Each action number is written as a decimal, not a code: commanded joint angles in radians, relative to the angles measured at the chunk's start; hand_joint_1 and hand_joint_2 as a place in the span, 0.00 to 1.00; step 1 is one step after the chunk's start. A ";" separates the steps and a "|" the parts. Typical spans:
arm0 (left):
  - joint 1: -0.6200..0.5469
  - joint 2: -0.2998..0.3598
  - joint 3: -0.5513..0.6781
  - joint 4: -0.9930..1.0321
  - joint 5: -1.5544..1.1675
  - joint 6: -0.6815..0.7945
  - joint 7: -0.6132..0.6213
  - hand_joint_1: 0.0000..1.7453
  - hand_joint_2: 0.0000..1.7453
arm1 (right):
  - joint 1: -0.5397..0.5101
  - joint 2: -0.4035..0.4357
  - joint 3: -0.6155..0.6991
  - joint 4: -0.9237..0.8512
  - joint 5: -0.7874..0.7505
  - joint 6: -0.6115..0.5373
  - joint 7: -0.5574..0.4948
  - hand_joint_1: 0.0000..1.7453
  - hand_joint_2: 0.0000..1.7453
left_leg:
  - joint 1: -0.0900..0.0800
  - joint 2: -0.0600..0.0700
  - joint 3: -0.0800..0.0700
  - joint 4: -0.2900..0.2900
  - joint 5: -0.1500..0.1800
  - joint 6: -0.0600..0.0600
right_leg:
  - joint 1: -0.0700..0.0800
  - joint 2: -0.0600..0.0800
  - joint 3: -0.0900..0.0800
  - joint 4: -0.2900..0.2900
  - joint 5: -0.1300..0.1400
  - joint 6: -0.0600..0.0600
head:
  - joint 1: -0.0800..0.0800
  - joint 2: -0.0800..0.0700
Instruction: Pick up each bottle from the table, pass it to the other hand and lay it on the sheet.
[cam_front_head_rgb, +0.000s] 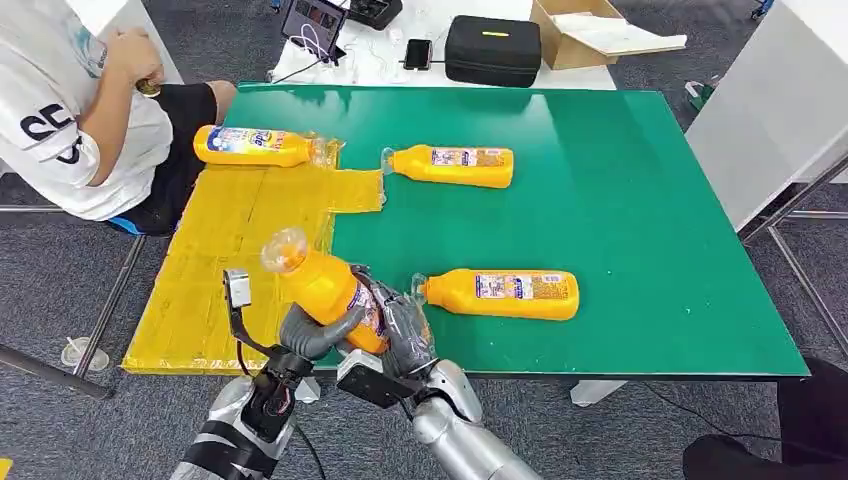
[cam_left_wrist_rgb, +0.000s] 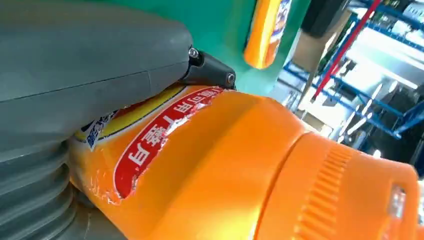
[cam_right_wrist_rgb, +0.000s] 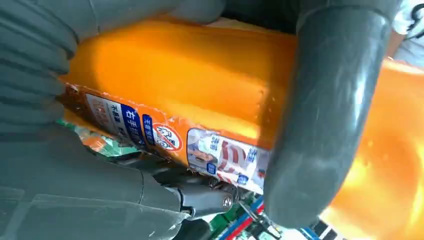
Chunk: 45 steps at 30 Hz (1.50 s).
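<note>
An orange bottle (cam_front_head_rgb: 322, 285) hangs tilted over the table's near edge, cap pointing up and to the left, between my two hands. My left hand (cam_front_head_rgb: 310, 330) grips its lower body from the left and my right hand (cam_front_head_rgb: 404, 336) is open beside it on the right. In the left wrist view my left hand (cam_left_wrist_rgb: 75, 60) lies against the held bottle (cam_left_wrist_rgb: 225, 165). In the right wrist view my left hand crosses the held bottle (cam_right_wrist_rgb: 175, 70). The yellow sheet (cam_front_head_rgb: 230, 250) covers the table's left part, with one bottle (cam_front_head_rgb: 250, 146) lying at its far end.
Two more orange bottles lie on the green table (cam_front_head_rgb: 640, 200): one far (cam_front_head_rgb: 455, 165), one near (cam_front_head_rgb: 505, 294) just right of my hands. A seated person (cam_front_head_rgb: 70, 110) is at the far left corner. A black case (cam_front_head_rgb: 492, 50) and a cardboard box (cam_front_head_rgb: 590, 35) stand behind the table.
</note>
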<state>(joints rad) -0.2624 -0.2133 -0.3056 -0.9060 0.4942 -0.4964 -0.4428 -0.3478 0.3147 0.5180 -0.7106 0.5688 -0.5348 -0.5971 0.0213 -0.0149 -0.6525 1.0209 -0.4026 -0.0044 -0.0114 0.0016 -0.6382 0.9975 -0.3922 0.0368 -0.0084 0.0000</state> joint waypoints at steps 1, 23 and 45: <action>-0.056 -0.006 0.080 -0.075 -0.119 0.159 -0.078 1.00 1.00 | 0.029 -0.061 -0.011 -0.208 0.010 -0.019 0.044 0.00 0.00 | 0.000 -0.001 0.001 0.000 -0.001 0.001 | 0.000 -0.002 0.002 0.000 -0.001 -0.001 | 0.001 0.000; -0.238 0.040 0.236 -0.057 -0.733 0.841 -0.255 1.00 1.00 | 0.187 -0.113 -0.020 -0.714 -0.109 -0.149 -0.050 0.00 0.00 | 0.000 0.001 0.000 0.001 -0.001 0.000 | 0.001 0.000 0.000 0.001 -0.001 -0.001 | 0.001 0.000; -0.522 0.249 -0.130 0.610 -1.720 0.853 -0.047 1.00 1.00 | 0.105 -0.124 0.038 -0.588 -0.225 -0.004 -0.076 0.00 0.00 | 0.000 0.007 0.007 0.000 -0.002 0.001 | 0.001 0.004 0.005 0.000 -0.001 -0.002 | 0.001 0.000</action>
<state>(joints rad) -0.6472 -0.0634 -0.2363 -0.5669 -1.1048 0.6480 -0.5127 -0.1949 0.2262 0.5295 -1.3787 0.3739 -0.5936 -0.6687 0.0215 -0.0116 -0.6543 1.0209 -0.4022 -0.0050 -0.0112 0.0041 -0.6405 0.9980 -0.3916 0.0362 -0.0076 0.0000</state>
